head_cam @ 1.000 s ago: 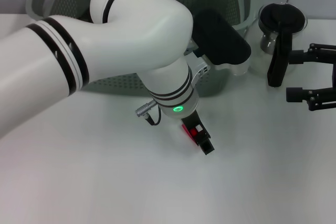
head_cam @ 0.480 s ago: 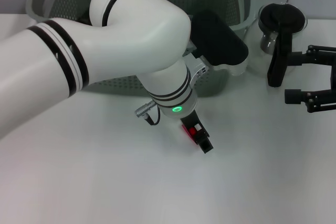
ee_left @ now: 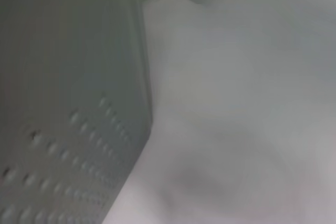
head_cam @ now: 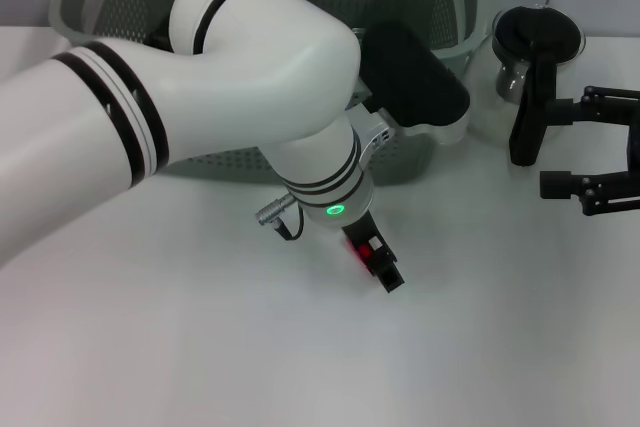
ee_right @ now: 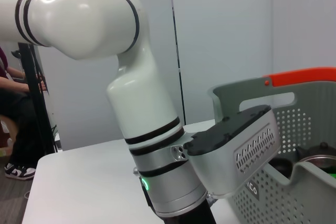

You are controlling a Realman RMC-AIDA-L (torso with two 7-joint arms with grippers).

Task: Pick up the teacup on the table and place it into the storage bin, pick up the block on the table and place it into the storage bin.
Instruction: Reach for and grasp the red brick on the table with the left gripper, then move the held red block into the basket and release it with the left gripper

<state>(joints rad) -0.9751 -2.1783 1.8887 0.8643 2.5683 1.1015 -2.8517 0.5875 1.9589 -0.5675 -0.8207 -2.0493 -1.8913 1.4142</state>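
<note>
Now we are seeing the left end effector (head_cam: 385, 269) hovering just above the worktop (head_cam: 200, 347) beside the storage bin (head_cam: 420, 162); right end effector (head_cam: 600, 152) hovering open near the glass pot (head_cam: 525, 47).

storage bin (head_cam: 420, 162): front wall and interior largely hidden behind left arm, top cut off by head view edge | left gripper (head_cam: 383, 259): mostly hidden beneath wrist, jaw state indeterminate | left wrist view: blurred | right gripper (head_cam: 600, 150): cut off at edge
</note>
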